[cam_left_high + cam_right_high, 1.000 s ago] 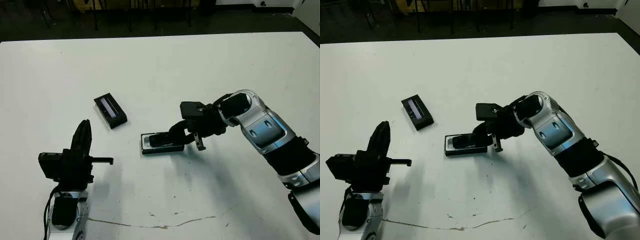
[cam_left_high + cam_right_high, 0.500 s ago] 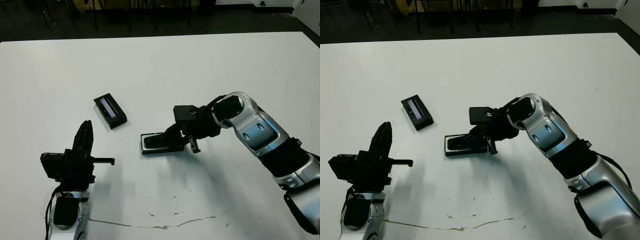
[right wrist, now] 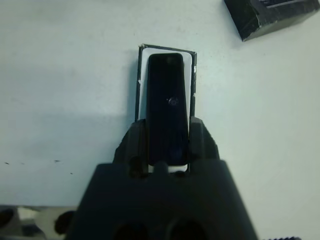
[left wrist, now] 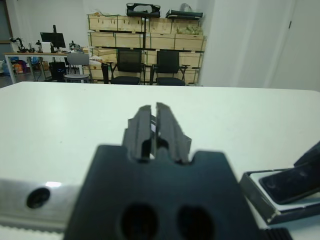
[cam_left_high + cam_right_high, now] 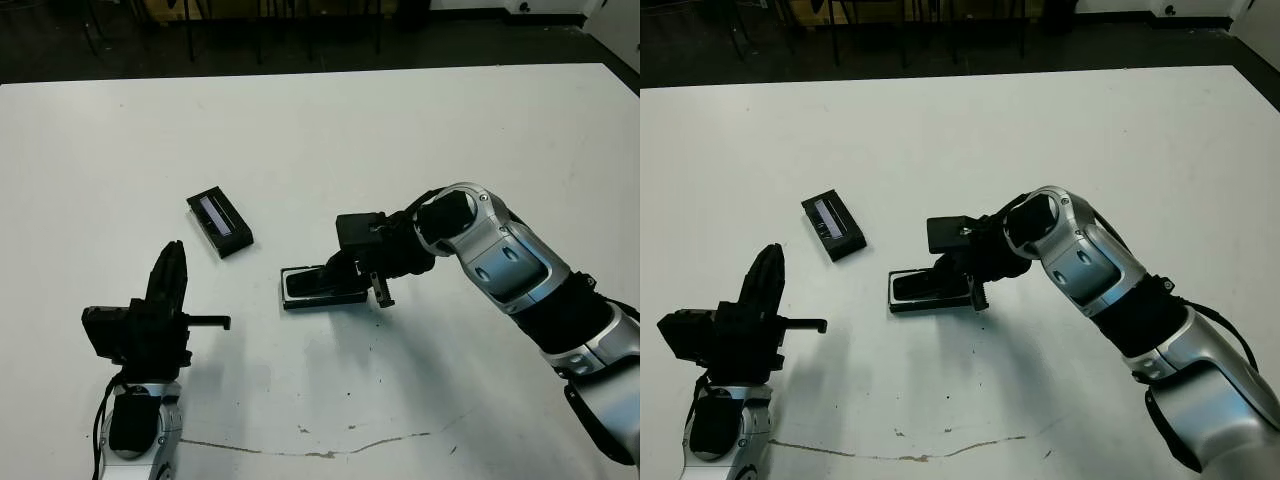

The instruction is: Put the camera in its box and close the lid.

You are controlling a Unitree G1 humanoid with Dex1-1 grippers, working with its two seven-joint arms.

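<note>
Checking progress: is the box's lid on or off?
Off. The lid lies on the table apart from the box, stripe up.

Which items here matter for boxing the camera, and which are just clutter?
Job:
camera, between the right gripper fingers, over the box
box, white-lined tray
lid, lying apart on the table

Lying about:
nothing on the table; left gripper idle; chairs beyond

— What stays out of sight at the table?
— The near end of the camera (image 3: 167,107) and of the box (image 3: 141,75) is covered by the right gripper (image 3: 167,145). The lid (image 3: 270,15) is cut off at the right wrist view's edge.
— And in the head views?
— The right gripper's fingertips cannot be made out.
</note>
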